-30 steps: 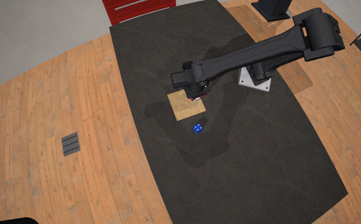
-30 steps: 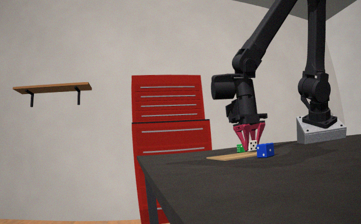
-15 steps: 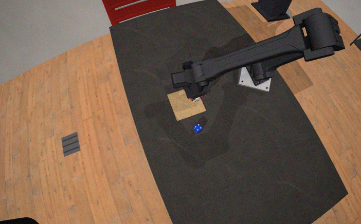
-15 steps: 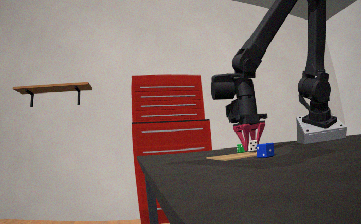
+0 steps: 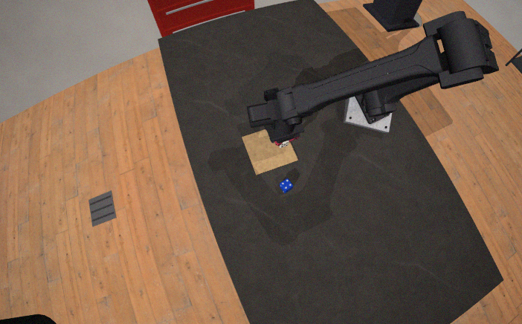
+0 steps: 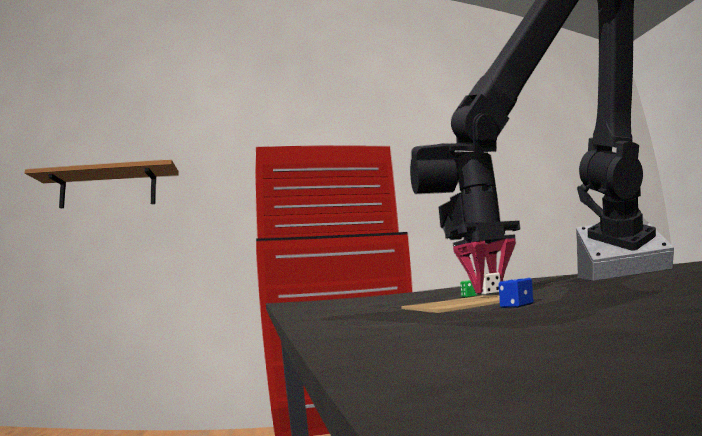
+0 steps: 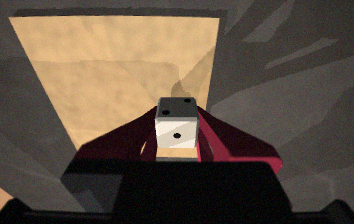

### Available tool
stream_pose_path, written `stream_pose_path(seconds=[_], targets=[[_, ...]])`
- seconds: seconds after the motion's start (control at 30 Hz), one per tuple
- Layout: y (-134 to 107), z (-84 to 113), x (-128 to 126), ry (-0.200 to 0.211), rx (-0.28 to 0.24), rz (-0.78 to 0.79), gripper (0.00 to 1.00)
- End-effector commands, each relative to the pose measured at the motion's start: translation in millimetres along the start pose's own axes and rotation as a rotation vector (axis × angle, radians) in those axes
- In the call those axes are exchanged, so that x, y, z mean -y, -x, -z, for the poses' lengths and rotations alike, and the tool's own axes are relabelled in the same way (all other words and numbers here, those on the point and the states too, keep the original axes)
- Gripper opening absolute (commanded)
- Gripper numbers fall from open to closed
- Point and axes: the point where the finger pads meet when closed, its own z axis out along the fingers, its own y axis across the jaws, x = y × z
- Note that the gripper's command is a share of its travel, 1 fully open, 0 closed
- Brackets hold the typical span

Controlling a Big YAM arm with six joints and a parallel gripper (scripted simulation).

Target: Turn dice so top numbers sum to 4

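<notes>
My gripper (image 6: 488, 287) (image 7: 177, 112) is shut on the white die (image 5: 283, 143) (image 6: 492, 282) (image 7: 177, 125). It holds the die close over the right part of the tan mat (image 5: 269, 154) (image 6: 429, 307) (image 7: 103, 45); contact with the mat is unclear. In the wrist view the die's palm-side face shows one pip, its shaded face two. The blue die (image 5: 285, 185) (image 6: 515, 293) lies on the dark table beside the mat, several pips on top. The green die (image 6: 467, 288) shows behind the fingers; the arm hides it in the top view, and its top is unreadable.
The dark table (image 5: 355, 225) (image 6: 559, 368) carries the arm's grey base block (image 5: 366, 118) (image 6: 624, 264) to the right of the mat. The mat lies flat. A red drawer cabinet (image 5: 202, 15) (image 6: 332, 265) stands beyond the table's far edge.
</notes>
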Motion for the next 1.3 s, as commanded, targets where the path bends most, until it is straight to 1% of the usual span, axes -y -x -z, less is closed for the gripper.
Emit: stream_pose_path(seconds=[0.0, 0.83, 1.13, 1.27], targets=[[5.5, 2.9, 1.4, 0.013, 0.011, -0.017, 0.26], [4.5, 3.7, 1.0, 0.018, 0.011, -0.012, 0.26], [4.7, 2.2, 1.7, 0.011, 0.01, -0.012, 0.26], [4.9, 2.7, -2.8, 0.014, 0.01, -0.008, 0.26]])
